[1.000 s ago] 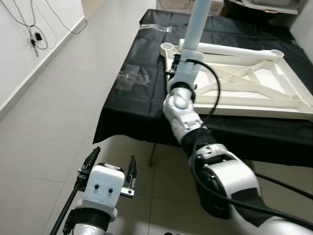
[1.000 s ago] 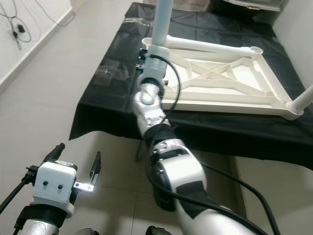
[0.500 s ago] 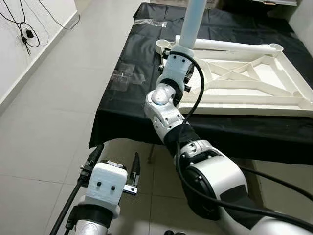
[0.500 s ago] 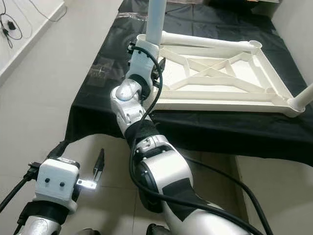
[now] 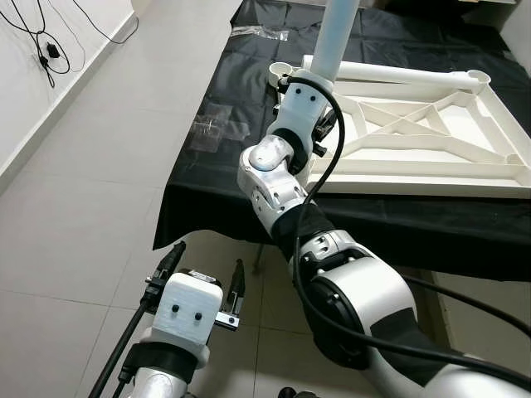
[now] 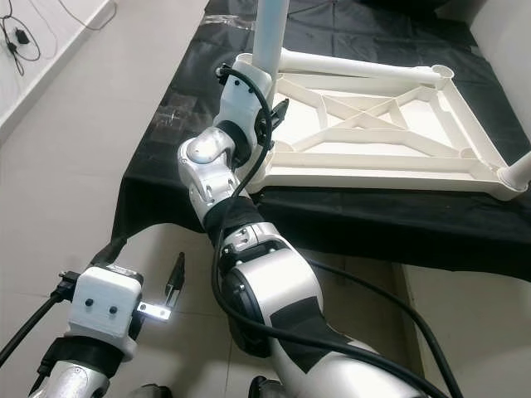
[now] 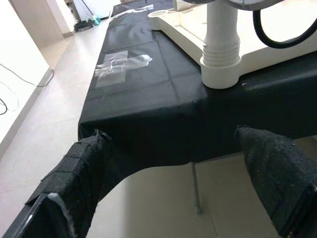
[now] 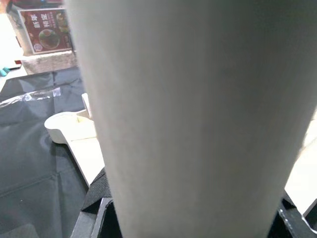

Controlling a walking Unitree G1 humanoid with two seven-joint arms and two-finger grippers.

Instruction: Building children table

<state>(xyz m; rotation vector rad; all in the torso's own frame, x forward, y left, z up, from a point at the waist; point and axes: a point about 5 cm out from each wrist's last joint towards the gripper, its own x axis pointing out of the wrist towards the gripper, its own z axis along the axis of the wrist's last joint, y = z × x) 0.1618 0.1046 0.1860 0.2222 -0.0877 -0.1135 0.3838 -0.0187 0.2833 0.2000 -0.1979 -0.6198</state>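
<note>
**Right claw on a table leg at the frame's corner**

The white children's table frame [image 5: 415, 137] lies upside down on the counter [image 5: 224, 174], which is draped in a black cloth. Take that frame as the landmark. At its near corner on the robot's left, a pale round table leg [image 5: 336, 37] stands upright out of the corner socket. The right arm reaches up from below the counter's edge to that same corner, and the right claw [image 5: 309, 87] sits partway up the leg. In the right wrist view the leg [image 8: 198, 119] is pressed right up against the camera, with black finger parts at either side of it, so the claw looks clamped around the leg.

A second white leg [image 6: 518, 170] sticks out at the frame's near corner on the robot's right. Along the far side of the frame a long white tube [image 5: 390, 76] lies flat, ending in a round socket [image 5: 478, 80].

On the cloth to the left of the frame lie strips of clear tape, and more lie farther back.

The left claw [image 5: 204, 278] is held higher than the counter top, well apart from the frame and short of the counter's edge. Its two black fingers [image 7: 81, 173] are spread wide apart with nothing between them.
</note>
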